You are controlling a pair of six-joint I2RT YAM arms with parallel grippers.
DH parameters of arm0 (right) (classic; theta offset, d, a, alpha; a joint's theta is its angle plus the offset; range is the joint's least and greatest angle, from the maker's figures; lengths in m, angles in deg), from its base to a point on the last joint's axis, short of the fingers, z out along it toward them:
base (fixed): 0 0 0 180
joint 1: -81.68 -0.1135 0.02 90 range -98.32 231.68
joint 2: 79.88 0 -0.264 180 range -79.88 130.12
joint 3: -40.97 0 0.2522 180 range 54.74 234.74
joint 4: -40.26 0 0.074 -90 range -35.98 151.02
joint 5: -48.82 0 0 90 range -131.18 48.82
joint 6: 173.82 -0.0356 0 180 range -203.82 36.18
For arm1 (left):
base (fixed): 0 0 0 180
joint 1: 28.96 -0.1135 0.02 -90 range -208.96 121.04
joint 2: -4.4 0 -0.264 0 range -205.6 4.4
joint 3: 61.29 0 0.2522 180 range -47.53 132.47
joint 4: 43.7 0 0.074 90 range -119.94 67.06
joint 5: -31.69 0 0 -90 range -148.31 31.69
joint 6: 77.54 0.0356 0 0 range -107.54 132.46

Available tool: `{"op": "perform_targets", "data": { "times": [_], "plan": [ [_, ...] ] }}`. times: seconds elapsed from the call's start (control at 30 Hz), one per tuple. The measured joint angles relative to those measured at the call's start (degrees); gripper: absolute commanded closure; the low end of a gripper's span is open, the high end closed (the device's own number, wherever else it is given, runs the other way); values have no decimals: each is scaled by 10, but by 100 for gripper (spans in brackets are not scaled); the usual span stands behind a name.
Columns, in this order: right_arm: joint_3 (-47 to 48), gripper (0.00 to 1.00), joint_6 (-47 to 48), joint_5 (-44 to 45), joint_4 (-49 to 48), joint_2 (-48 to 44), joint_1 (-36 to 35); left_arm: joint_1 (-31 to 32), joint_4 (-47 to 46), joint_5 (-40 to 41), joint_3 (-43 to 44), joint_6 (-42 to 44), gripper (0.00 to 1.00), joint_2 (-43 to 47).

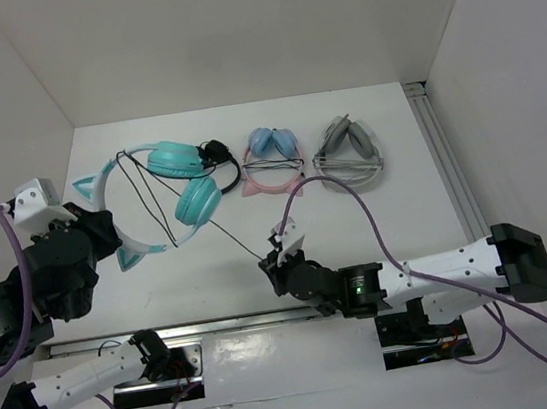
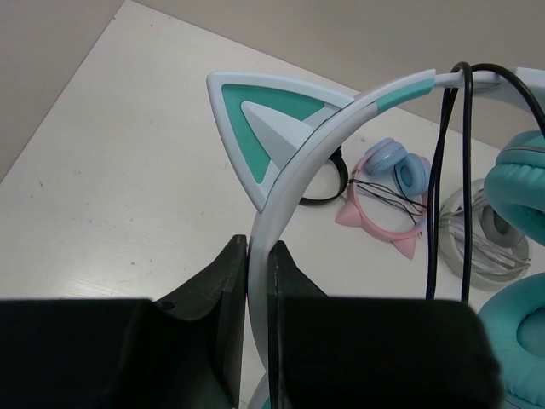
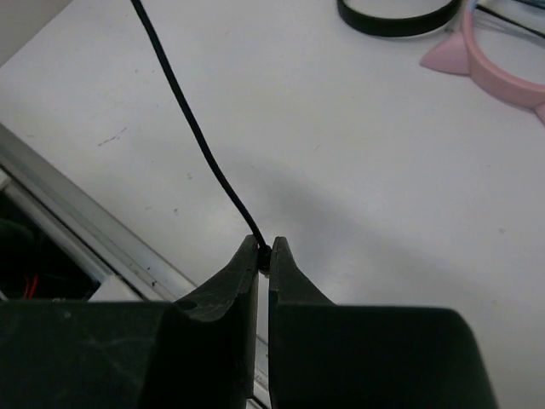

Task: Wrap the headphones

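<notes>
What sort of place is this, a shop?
Probably a robot test booth: white walls box in the table, two robot arms sit at its edge, working on teal headphones.

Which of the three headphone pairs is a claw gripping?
The teal cat-eared pair, leftmost: left claw clamps its headband, right claw pinches its black cable. The pink pair and grey pair lie untouched.

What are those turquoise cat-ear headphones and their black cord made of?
Headband: apparently hard plastic, smooth and matte, holding a rigid curve. Ear cushions: probably soft leatherette over padding, puffy with a slight sheen. Cord: thin, flexible, likely rubbery coating, dull black.
</notes>
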Motion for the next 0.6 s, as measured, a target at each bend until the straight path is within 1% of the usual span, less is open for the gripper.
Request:
{"op": "perform_targets", "data": {
  "times": [0.17,0.37,0.6],
  "plan": [
    [4,100,0,0,-27,44,-55,0,8,8,-9,-20,100,-4],
    [38,100,1,14,-29,81,-118,1,5,39,-38,-41,100,-24],
    [84,100,9,37,-12,107,-173,1,-26,80,-104,-58,100,-50]
  ]
}}
